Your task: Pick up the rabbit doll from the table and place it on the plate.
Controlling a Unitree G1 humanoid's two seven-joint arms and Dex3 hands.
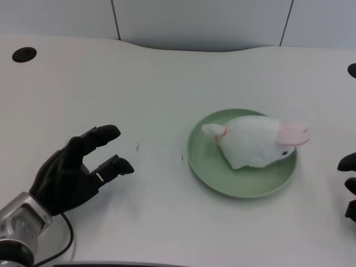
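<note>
Left hand (pixel 72 172): one; black, jointed, on a silver forearm; low at the table's left; fingers spread apart and reaching right, holding nothing; well apart from the plate
Table (pixel 156 83): one; white, smooth, matte; a round dark hole (pixel 24 54) near its far left corner
Plate (pixel 208 169): one; round, pale green, shallow with a raised rim
Rabbit (pixel 253 142): one; white, soft, plush; pink ears to the right, small tail to the left; lying on the plate

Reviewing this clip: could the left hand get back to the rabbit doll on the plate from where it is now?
Probably yes. The left hand is open, holding nothing, and only bare table lies between it and the green plate where the rabbit doll lies uncovered. Whether the arm stretches that far cannot be told.
</note>
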